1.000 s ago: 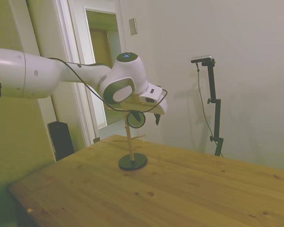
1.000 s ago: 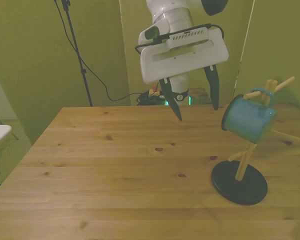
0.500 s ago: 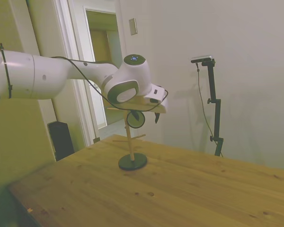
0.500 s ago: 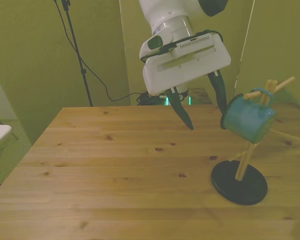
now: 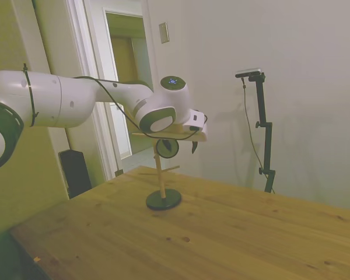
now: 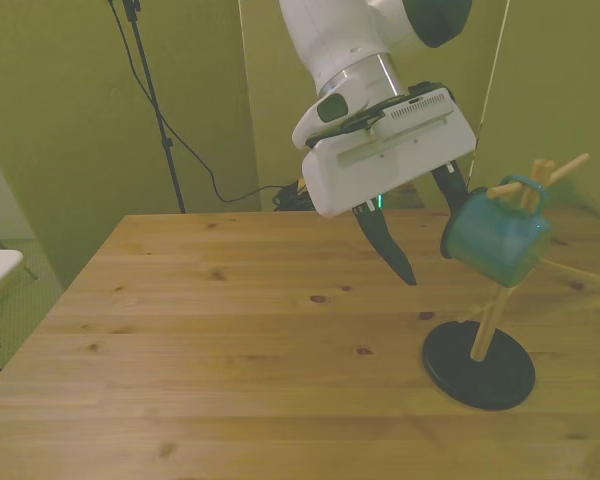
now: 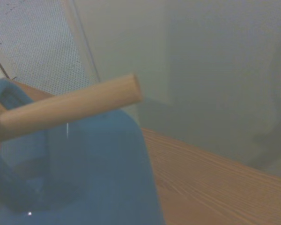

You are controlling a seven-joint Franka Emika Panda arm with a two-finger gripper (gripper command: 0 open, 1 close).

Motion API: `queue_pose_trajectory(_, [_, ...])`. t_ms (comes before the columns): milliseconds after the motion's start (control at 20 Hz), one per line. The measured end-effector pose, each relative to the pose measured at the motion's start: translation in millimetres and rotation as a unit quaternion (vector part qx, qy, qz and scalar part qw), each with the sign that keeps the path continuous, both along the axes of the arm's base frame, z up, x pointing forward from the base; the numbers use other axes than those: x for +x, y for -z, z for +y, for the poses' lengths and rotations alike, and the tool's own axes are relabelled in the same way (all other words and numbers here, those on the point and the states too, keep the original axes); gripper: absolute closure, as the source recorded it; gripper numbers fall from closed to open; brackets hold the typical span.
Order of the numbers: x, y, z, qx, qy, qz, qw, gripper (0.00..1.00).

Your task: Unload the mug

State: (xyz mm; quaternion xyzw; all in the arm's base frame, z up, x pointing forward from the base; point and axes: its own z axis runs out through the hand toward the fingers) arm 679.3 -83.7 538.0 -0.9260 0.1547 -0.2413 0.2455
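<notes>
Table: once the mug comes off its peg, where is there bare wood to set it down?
The table is bare wood across the front view's left and middle, from the near edge back to the far edge. The only crowded spot is the front view's right, where the rack stands with the mug hanging on a peg and the gripper open beside it.

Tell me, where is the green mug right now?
The mug hangs by its handle on a peg of the wooden mug stand, at the front view's right, just beside the open gripper.
</notes>
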Motion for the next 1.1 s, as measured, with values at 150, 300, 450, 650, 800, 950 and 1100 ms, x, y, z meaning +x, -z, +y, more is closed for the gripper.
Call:
queue_pose_trajectory(150, [3.6, 1.3, 2.4, -0.004, -0.01, -0.005, 0.9999, 0.0])
queue_pose_trajectory(300, [12.4, 6.4, -0.1, -0.008, -0.015, -0.009, 0.9998, 0.0])
queue_pose_trajectory(450, [23.3, 9.8, -1.9, -0.007, -0.019, -0.013, 0.9997, 0.0])
queue_pose_trajectory(650, [36.6, 11.6, 4.7, -0.003, -0.029, -0.016, 0.9994, 1.0])
queue_pose_trajectory(800, [41.7, 11.9, 8.9, 0.0, -0.038, -0.014, 0.9992, 1.0])
queue_pose_trajectory(950, [42.9, 6.6, 14.5, 0.0, -0.047, -0.019, 0.9987, 1.0])
queue_pose_trajectory(1100, [42.5, 6.1, 15.6, -0.002, -0.055, -0.021, 0.9983, 1.0])
